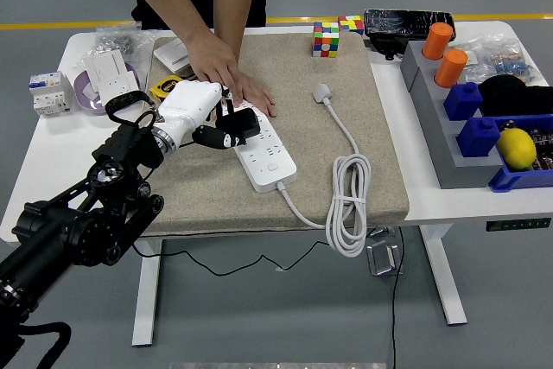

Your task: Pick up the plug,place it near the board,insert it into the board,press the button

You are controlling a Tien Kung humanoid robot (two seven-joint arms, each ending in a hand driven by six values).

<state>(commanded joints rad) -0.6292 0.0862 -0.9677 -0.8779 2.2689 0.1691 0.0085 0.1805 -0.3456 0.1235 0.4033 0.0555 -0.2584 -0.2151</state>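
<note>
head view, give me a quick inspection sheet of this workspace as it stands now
surface: white table with a beige mat over its middle
job's things: white power strip on the mat; its plug lies loose on the mat, not inserted
clutter: tape measure, two puzzle cubes, orange cylinders, blue blocks, lemon
grippers: left robot hand over the strip's far end, fingers curled, holding a black plug; right one not in view
cables: white cord coiled at the mat's near right; black cable under the table
surroundings: person's hand pressing the strip's far end; grey floor with a yellow line
</note>
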